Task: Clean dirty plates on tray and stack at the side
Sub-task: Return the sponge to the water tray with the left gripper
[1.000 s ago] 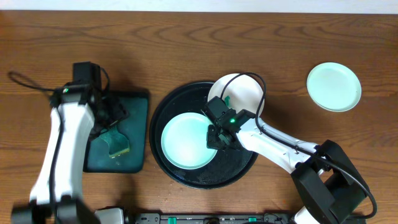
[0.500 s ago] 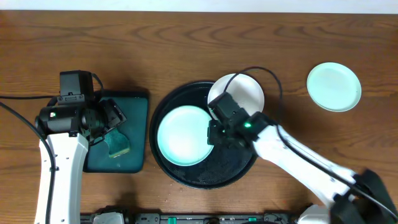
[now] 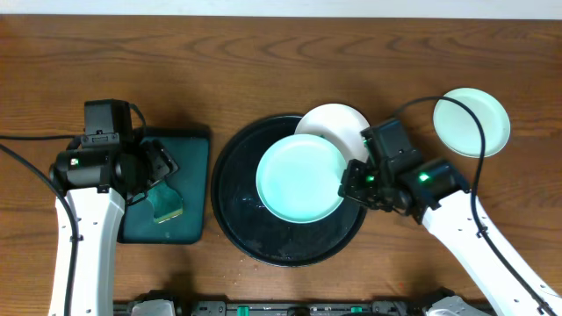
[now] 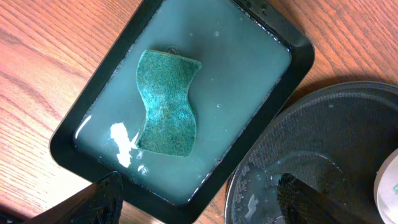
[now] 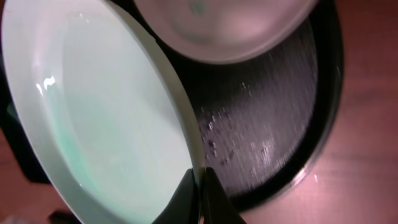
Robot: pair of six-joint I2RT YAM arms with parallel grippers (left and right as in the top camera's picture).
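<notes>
The right hand (image 3: 351,180) is pinched tight on the right rim of a mint plate (image 3: 299,178), held over the black tray (image 3: 233,215). It looks just lifted, so I think it is still to be wiped. The left hand (image 4: 200,180) hangs over the sponge (image 4: 166,102), its two sides wide apart. Next, the plate should stay held up over the black tray, to be wiped with the sponge. The white plate (image 3: 338,123) sits on the tray's far rim.

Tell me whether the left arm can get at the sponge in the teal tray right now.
Probably yes. The left pincer hangs open above the sponge, which lies flat in the wet teal tray with nothing on top of it.
</notes>
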